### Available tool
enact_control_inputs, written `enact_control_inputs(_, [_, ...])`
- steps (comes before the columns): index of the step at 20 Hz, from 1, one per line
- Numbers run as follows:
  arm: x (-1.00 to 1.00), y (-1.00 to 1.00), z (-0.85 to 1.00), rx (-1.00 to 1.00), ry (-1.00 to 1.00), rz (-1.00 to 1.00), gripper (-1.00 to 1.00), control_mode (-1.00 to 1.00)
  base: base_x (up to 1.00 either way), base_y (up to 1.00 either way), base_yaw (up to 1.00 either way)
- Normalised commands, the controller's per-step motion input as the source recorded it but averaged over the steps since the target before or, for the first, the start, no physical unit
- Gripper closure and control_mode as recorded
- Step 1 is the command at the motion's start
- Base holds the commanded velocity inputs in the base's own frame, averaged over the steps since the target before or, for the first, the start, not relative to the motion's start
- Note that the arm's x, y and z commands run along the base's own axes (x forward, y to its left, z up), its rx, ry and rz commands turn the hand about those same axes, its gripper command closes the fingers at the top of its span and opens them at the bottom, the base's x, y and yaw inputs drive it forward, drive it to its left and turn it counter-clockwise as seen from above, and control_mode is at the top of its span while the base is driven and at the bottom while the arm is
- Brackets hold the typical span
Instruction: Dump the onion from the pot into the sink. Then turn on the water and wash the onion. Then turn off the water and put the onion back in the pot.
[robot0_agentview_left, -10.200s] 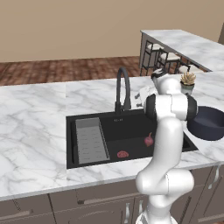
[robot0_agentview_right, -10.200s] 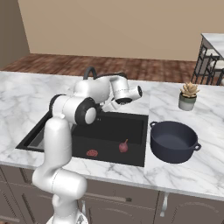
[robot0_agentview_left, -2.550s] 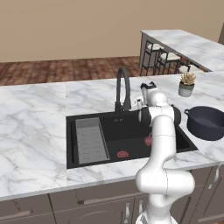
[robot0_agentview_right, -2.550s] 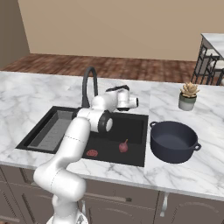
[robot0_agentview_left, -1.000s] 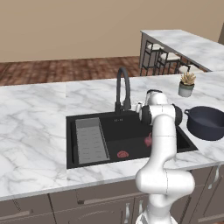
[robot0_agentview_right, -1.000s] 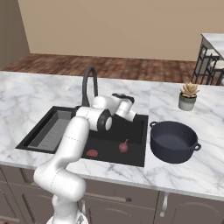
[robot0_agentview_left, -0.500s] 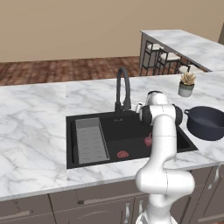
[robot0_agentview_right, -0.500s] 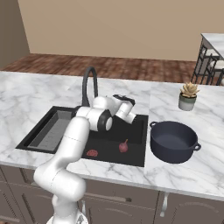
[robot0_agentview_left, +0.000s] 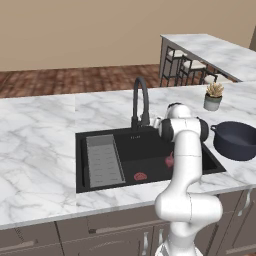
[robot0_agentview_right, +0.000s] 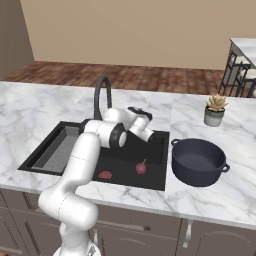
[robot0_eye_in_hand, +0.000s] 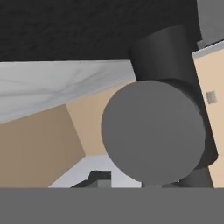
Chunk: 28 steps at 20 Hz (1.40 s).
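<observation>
The onion (robot0_agentview_right: 141, 168) lies on the floor of the black sink (robot0_agentview_right: 156, 141), right of the red drain (robot0_agentview_right: 105, 175); in the left base view the onion (robot0_agentview_left: 169, 160) peeks out from behind my arm. The empty dark pot (robot0_agentview_right: 199, 161) stands on the counter right of the sink. My gripper (robot0_agentview_left: 157, 123) hovers low over the sink's back edge, just right of the faucet (robot0_agentview_left: 141, 100) base. My gripper (robot0_agentview_right: 149, 134) holds nothing I can see, and its jaws are not distinguishable. A dark, round-ended cylinder (robot0_eye_in_hand: 153, 131) sits right in front of the hand camera. The water is out of view.
A grey ribbed tray (robot0_agentview_left: 103, 160) lies in the sink's left half. A small pale planter (robot0_agentview_right: 215, 111) stands behind the pot. Marble counter (robot0_agentview_left: 35, 130) spreads left of the sink. Bar stools (robot0_agentview_left: 187, 67) stand far back right.
Over ten seconds my arm folded down from above the sink's right side toward the faucet base. In the last second the hand moved only slightly left, toward the faucet. Onion and pot stayed put.
</observation>
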Motion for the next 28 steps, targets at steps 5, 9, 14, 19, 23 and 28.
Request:
enact_control_inputs(5, [0.25, -0.04, 0.0, 0.05, 0.06, -0.01, 1.0, -1.0, 0.0, 0.0, 0.0])
enact_control_inputs(9, [0.16, -0.19, 0.0, 0.1, 0.04, 0.0, 1.0, -1.0, 0.0, 0.0, 0.0])
enact_control_inputs(14, [0.14, -0.38, 0.0, 0.13, 0.06, 0.0, 1.0, -1.0, 0.0, 0.0, 0.0])
enact_control_inputs(19, [0.26, -0.36, 0.0, 0.14, 0.07, 0.0, 1.0, -1.0, 0.0, 0.0, 0.0])
enact_control_inputs(23, [0.43, -0.17, 0.0, 0.13, 0.16, 0.0, 1.0, -1.0, 0.0, 0.0, 0.0])
enact_control_inputs(28, [0.41, -0.16, 0.0, 0.12, 0.23, -0.05, 1.0, -1.0, 0.0, 0.0, 0.0])
